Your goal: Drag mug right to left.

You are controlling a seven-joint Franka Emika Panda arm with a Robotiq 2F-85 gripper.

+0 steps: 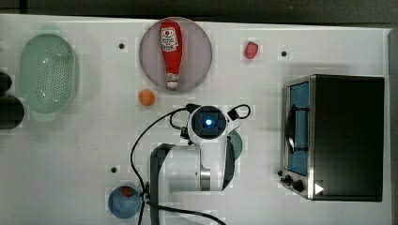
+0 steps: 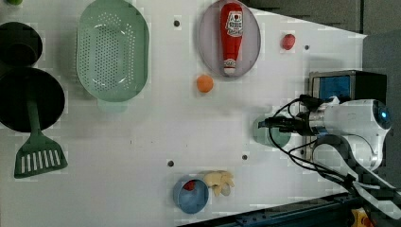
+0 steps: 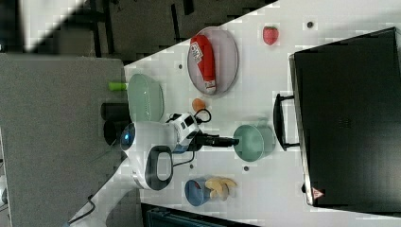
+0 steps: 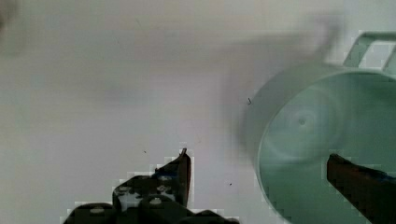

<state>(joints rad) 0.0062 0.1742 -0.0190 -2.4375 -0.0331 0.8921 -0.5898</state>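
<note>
Mug [image 3: 250,142] sits upright on the white table [image 1: 70,154], muted teal-green, mouth up. In the right view we see it just at 9 o'clock of the black toaster oven [image 3: 350,113], beside the oven's door handle. In the top view only a sliver of the mug [image 1: 237,143] shows at 3 o'clock of the arm's wrist; in the left view the mug [image 2: 272,135] lies partly under the gripper.

Gripper [image 4: 261,170] has its jaws spread wide and we see nothing held. In the wrist view one finger [image 4: 180,170] is outside the mug wall over bare table, the other finger [image 4: 359,179] is over the mug's inside, so the rim falls between them. We cannot tell whether either finger touches the mug. In the right view the gripper [image 3: 227,141] reaches the mug's rim at its 9 o'clock side.

Other items, quick: pale green colander [image 1: 47,75] far at 9 o'clock in the top view, ketchup bottle [image 1: 170,51] lying on a grey plate [image 1: 199,51] at 12 o'clock of the arm, orange ball [image 1: 146,97] near the plate's 7 o'clock, strawberry [image 1: 251,49] at 3 o'clock of the plate, blue bowl [image 1: 123,204] with a red item at the top view's 7 o'clock.
</note>
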